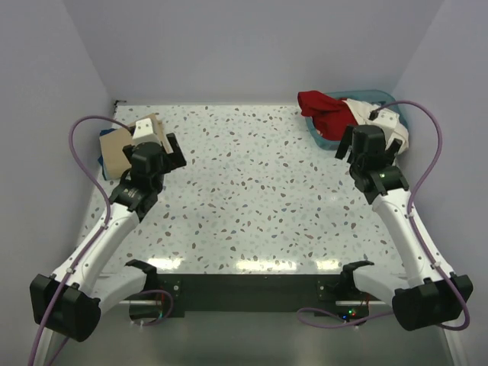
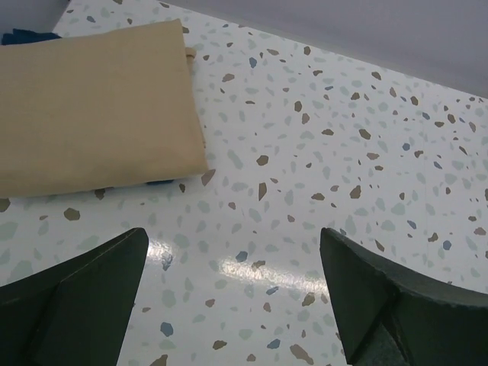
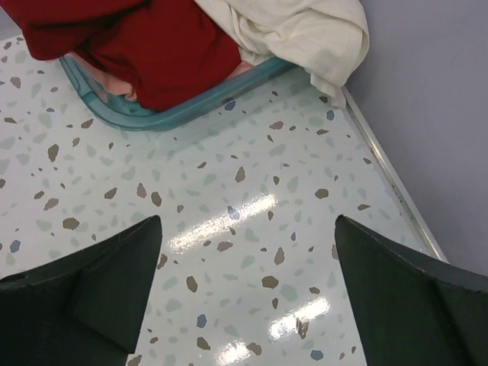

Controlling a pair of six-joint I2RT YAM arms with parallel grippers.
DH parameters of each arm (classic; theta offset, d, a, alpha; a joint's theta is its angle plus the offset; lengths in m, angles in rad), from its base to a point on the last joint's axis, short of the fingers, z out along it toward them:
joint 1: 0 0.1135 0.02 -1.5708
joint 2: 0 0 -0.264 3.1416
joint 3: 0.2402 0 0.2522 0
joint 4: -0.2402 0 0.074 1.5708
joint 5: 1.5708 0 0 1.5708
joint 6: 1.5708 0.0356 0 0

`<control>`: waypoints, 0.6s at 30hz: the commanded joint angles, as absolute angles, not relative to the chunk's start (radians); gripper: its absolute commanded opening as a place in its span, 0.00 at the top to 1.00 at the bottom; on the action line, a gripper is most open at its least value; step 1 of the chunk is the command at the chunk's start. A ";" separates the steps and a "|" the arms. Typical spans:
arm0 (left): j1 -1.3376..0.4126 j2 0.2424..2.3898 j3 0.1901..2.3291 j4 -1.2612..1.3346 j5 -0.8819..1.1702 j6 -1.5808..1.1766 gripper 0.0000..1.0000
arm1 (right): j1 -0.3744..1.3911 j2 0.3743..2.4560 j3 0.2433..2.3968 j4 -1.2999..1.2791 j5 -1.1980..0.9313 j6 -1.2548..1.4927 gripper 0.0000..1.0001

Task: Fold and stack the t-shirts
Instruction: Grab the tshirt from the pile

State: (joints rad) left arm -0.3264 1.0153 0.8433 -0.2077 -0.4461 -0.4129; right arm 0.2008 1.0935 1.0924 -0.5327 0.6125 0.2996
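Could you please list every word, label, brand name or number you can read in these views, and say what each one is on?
There is no readable text in any view.
The tan t-shirt, red t-shirt and cream t-shirt show no print or tag.
The teal basket and the speckled table show no label.
Any marking on the arms is too small to make out.

Tan tee, red tee, cream tee — teal basket — speckled tbl.
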 commanded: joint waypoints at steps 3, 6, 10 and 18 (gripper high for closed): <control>-0.319 1.029 0.902 -0.229 -0.566 -0.443 0.00 | 0.199 1.156 1.236 -0.531 0.650 0.235 0.01; -0.319 1.035 0.900 -0.210 -0.595 -0.442 0.00 | 0.199 1.253 1.325 -0.523 0.660 0.212 0.01; -0.319 1.051 0.897 -0.192 -0.600 -0.428 0.00 | 0.183 1.419 1.486 -0.499 0.661 0.183 0.01; -0.319 1.063 0.874 -0.150 -0.482 -0.455 0.00 | 0.040 1.880 1.903 -0.616 0.535 0.236 0.01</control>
